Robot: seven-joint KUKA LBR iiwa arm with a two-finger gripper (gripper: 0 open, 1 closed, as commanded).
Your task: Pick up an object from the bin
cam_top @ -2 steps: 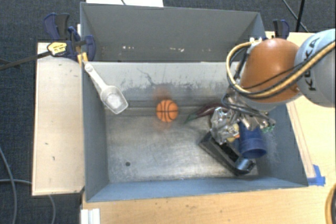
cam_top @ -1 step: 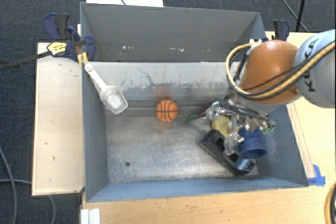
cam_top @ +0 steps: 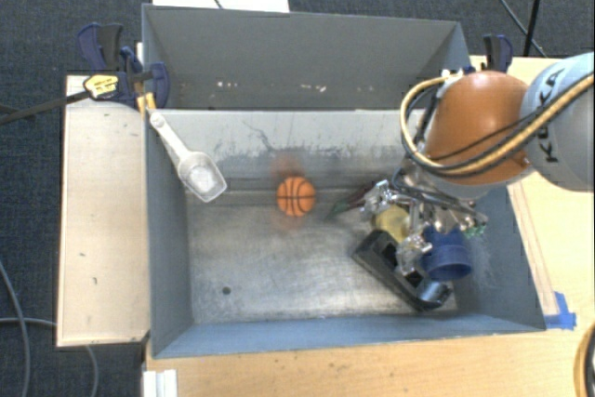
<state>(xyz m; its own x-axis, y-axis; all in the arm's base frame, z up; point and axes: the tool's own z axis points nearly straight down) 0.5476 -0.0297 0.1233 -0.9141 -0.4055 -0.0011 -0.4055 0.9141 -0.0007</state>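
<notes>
Though whether the gripper (cam_top: pixel 416 233) is closed cannot be told, a blue cup (cam_top: pixel 450 261) and black case (cam_top: pixel 384 261) crowded beside it at lower right could be knocked aside.

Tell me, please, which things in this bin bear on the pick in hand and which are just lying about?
Part of the job: grey bin; gripper, low over the heap at its right side; blue cup, flat black object and pale yellow thing beneath it.
Lying about: small orange basketball, mid-bin; white scoop, far left corner.
</notes>
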